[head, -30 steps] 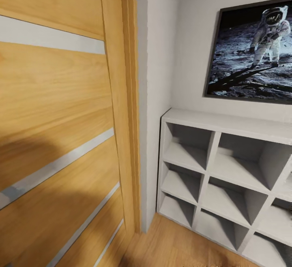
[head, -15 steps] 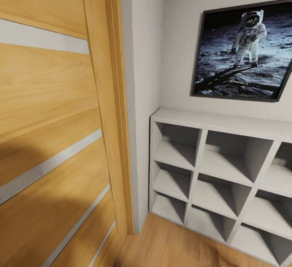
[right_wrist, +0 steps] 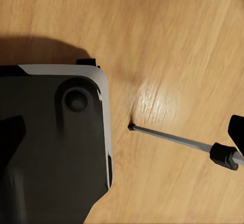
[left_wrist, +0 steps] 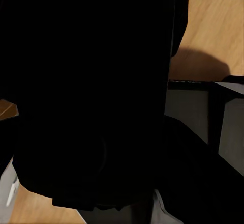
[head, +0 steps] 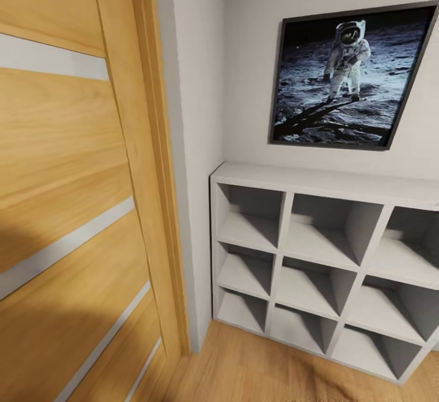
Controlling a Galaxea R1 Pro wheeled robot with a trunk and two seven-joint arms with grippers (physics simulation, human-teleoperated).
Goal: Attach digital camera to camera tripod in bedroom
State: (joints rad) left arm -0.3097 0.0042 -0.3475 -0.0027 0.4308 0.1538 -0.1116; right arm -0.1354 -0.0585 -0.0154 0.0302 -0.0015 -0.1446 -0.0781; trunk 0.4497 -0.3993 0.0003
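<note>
A light oak door with pale grey horizontal inlay strips (head: 67,176) fills the left of the head view, its wooden frame meeting a plain grey wall corner (head: 198,115). To the right of that corner stands a grey cube shelf with open square compartments (head: 317,255), set against the wall on a light wood plank floor (head: 256,371). Above the shelf hangs a dark-framed picture of an astronaut walking on the moon (head: 347,78), tilted in the view. In the right wrist view, a slim silver-grey metal tripod leg (right_wrist: 175,139) stretches across the wood floor, its small dark foot resting on the boards near a bright patch of reflected light and a black joint collar gripping it further along; this is the one part of the camera tripod visible, and it lies just beside the dark rounded base of the robot with its pale grey edge (right_wrist: 51,142). The left wrist view is mostly blocked by a large black form too dark to identify, with wood floor and a dark panel showing past it. The right pincer is apart, its black fingertips showing at the left and right edges of its wrist view; whether the left pincer is apart or together cannot be told.
</note>
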